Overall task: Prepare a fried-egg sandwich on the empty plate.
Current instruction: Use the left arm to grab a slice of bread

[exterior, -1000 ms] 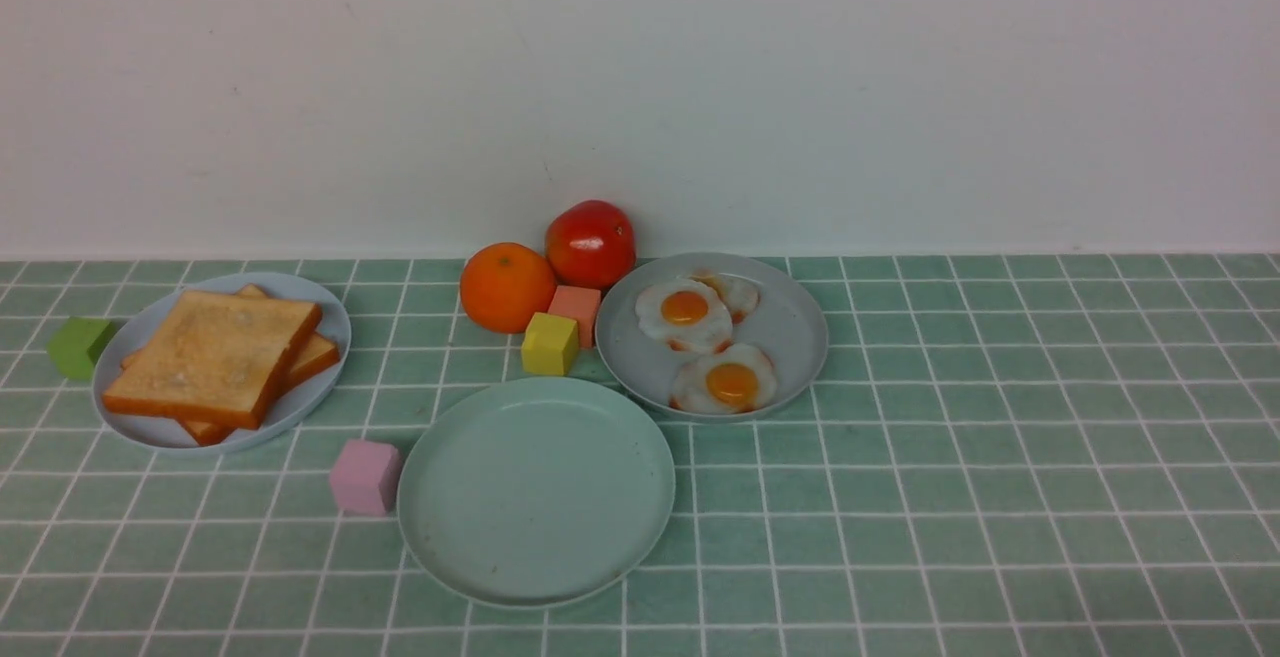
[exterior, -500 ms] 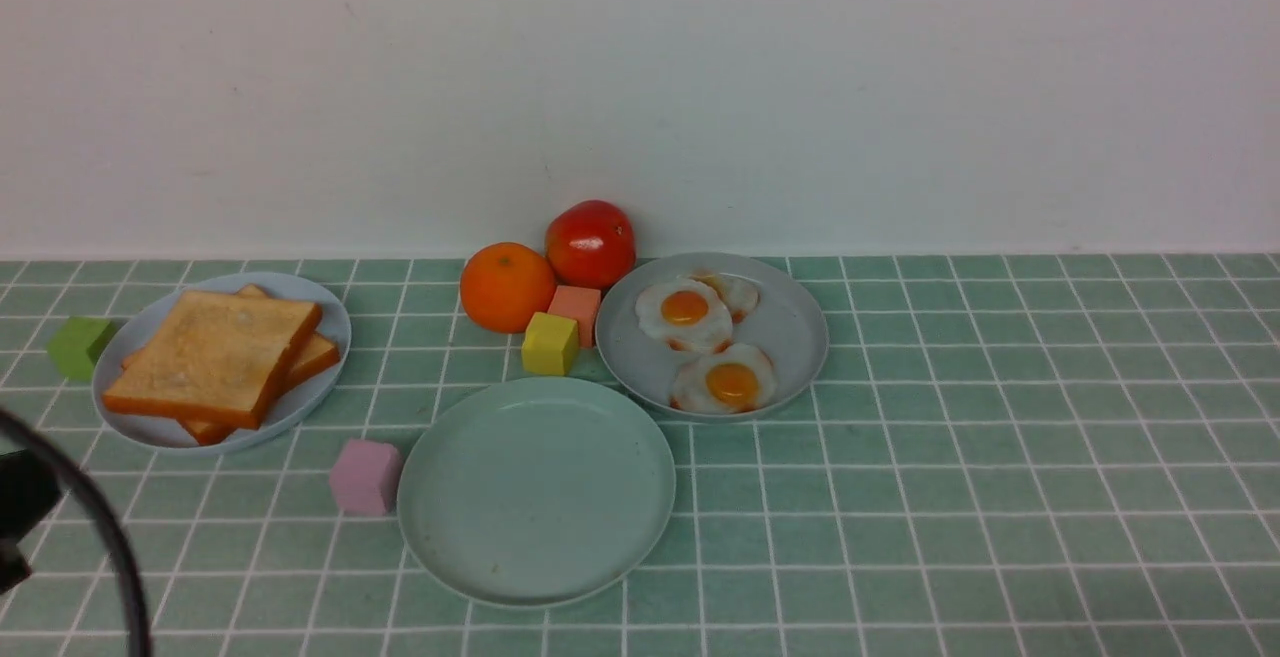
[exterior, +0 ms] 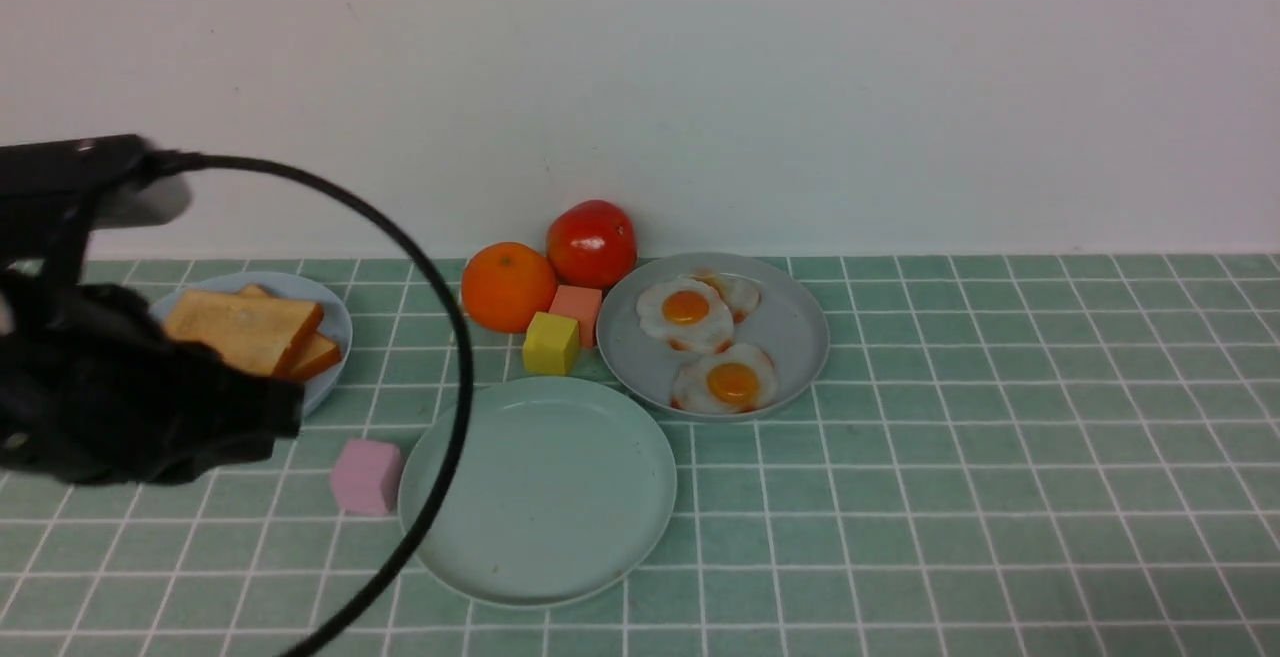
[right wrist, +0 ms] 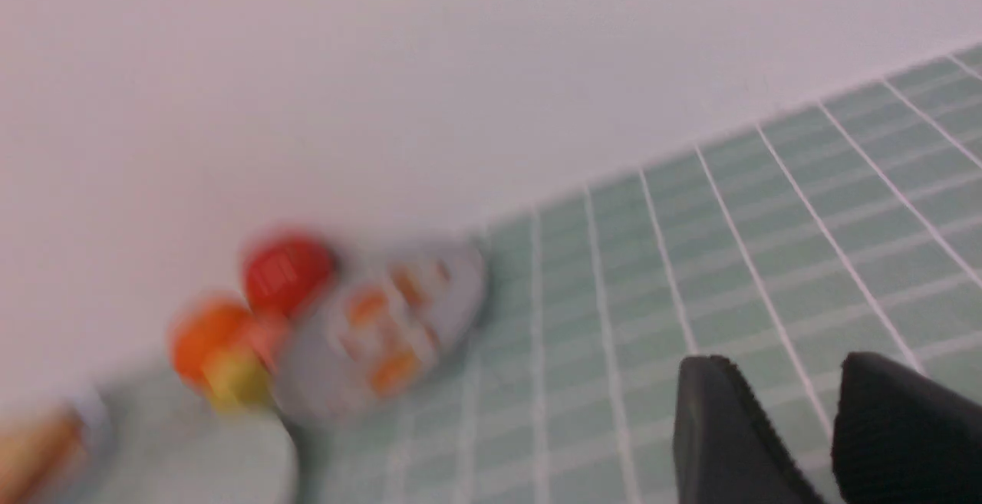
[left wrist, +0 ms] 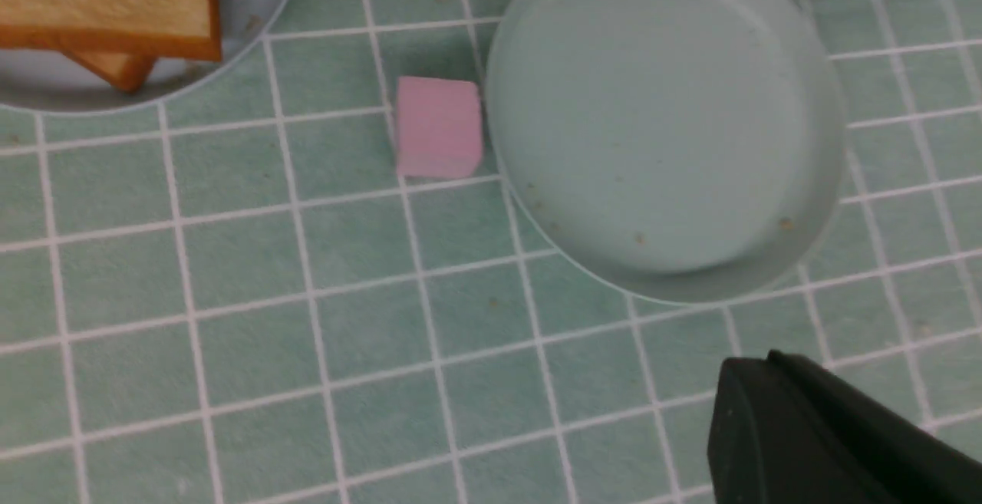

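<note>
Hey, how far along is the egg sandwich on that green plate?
Done: nothing yet; the mint plate is bare. In hand: nothing; the left gripper, shut and empty, hangs near the toast slices on the pale blue plate; the right gripper is open. Remaining: both toast slices and one fried egg from the grey plate.

Left arm (exterior: 120,407) partly hides toast plate (exterior: 335,322); mint plate (exterior: 540,487) beside pink cube (exterior: 366,477).

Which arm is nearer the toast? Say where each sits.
Left. The left arm hangs just in front of the toast, covering part of it; the right gripper is far off, past the egg plate.
</note>
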Available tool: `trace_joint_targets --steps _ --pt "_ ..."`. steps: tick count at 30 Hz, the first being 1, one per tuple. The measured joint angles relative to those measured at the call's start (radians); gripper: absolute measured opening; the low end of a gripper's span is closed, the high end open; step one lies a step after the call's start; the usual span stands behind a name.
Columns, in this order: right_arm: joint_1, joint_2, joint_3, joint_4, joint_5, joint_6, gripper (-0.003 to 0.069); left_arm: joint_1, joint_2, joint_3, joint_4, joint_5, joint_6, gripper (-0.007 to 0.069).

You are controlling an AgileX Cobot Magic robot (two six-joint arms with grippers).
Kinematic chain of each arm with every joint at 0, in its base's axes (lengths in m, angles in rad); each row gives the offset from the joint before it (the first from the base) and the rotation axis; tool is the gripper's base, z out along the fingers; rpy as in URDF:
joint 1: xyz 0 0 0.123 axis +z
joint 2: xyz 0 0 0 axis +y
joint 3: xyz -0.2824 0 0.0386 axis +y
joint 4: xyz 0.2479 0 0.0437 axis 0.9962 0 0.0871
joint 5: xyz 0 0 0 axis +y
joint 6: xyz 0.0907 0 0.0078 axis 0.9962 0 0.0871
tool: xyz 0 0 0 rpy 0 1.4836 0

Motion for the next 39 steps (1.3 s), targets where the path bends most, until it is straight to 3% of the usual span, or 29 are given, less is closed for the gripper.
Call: trace_joint_targets --steps 4,7,8,10,14,19,23,28,33,39 --pt "0.0 0.0 0.0 0.133 -0.083 0.003 0.0239 0.021 0.099 -0.045 0.026 -0.031 -0.041 -0.0013" --pt "0.0 0.0 -0.032 0.155 -0.032 0.003 0.0225 0.064 0.16 -0.07 0.034 -0.04 -0.051 -0.0013" --pt "0.001 0.018 -0.117 0.148 0.089 -0.013 0.0192 0.104 0.209 -0.093 0.053 -0.049 -0.055 -0.0013" --pt "0.004 0.047 -0.184 0.13 0.17 -0.034 0.0167 0.13 0.242 -0.105 0.065 -0.057 -0.056 -0.0013" --pt "0.009 0.305 -0.555 -0.004 0.599 -0.185 0.0042 0.208 0.403 -0.158 0.147 -0.131 -0.057 -0.0013" --pt "0.082 0.544 -0.818 -0.091 0.835 -0.242 0.0003 0.211 0.528 -0.219 0.231 -0.184 -0.058 0.0005" --pt "0.203 0.668 -0.923 -0.13 0.871 -0.245 0.0003 0.211 0.605 -0.263 0.264 -0.205 -0.049 0.0066" --pt "0.364 0.787 -0.959 -0.179 0.881 -0.249 0.0003 0.211 0.692 -0.297 0.283 -0.254 -0.005 0.0236" --pt "0.393 0.811 -0.959 -0.193 0.874 -0.249 0.0003 0.211 0.728 -0.298 0.3 -0.335 0.008 0.0362" --pt "0.396 0.811 -0.959 -0.198 0.846 -0.249 0.0006 0.211 0.775 -0.299 0.363 -0.376 0.009 0.0396"
